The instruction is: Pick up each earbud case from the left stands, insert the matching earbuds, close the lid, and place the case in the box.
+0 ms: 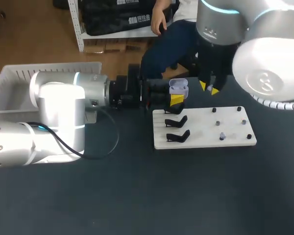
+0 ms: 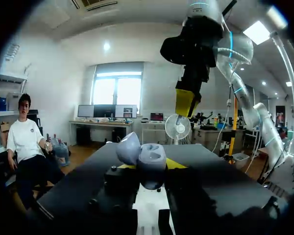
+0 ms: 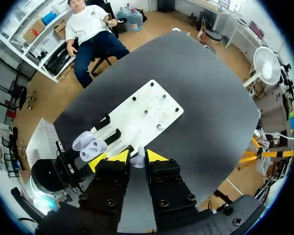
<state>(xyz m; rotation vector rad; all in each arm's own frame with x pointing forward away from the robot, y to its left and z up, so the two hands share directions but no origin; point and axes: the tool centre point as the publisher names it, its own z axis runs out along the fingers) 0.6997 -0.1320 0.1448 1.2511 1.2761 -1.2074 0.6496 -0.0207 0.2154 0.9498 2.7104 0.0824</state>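
Your left gripper (image 1: pixel 176 100), coming in from the frame's left in the head view, is clenched on the earbud case (image 1: pixel 179 88). It holds the case above the table (image 1: pixel 137 196), just past the upper left corner of the white board (image 1: pixel 201 125). In the left wrist view the yellow tips press the case's base from both sides. The lid stands open, tilted away. You can make out the two sockets inside, and both look empty.

Your right gripper (image 1: pixel 209 88) hangs from the upper right, a little to the right of the case and apart from it. In its own wrist view the tips stand close together, with a small pale piece pinched between them, seemingly an earbud (image 3: pixel 137 159). Its shape is too small to confirm, and in the head view it shows between the tips.

Three black stands (image 1: pixel 177 122) sit on the board's left part. The rearmost is partly covered by the left gripper, and the two nearer ones carry nothing. On the board's right part are dark pegs (image 1: pixel 218 123) and small items too tiny to identify.

The white box (image 1: pixel 10 81) lies at the upper left. Its near side is hidden by your left arm, and its inside is mostly out of sight. The bulk of your right arm blocks the upper right corner.
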